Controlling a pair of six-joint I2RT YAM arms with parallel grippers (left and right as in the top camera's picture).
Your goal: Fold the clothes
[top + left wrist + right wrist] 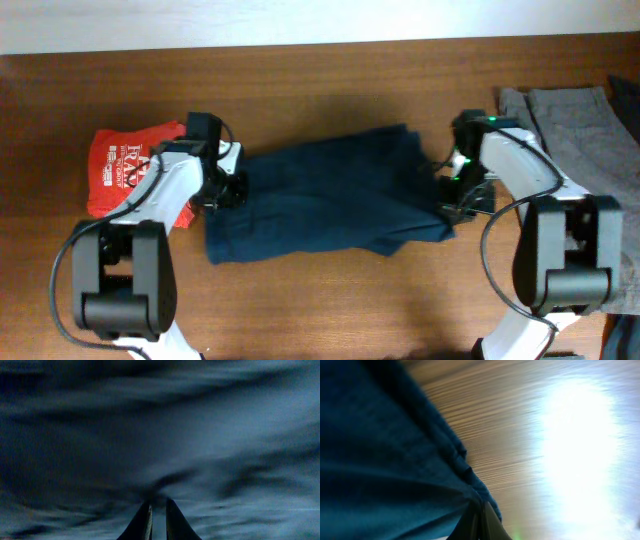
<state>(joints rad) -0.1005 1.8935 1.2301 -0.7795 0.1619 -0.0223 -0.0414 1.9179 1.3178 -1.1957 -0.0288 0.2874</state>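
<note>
Both ends of the navy shorts (330,195) gripped; folding hardly begun.
Left fingers (141,522) and right fingers (490,520) pinched its fabric; red T-shirt (120,165) left of it already folded, grey shorts (580,120) right seemingly awaited folding.

White-shelled arms (165,185), black joints (125,275), looped cables (487,235)

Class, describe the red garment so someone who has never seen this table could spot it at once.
Start at the wooden table and find the navy shorts spread in its middle. Just past their left end lies the red T-shirt, the only red garment there, printed in white.
</note>
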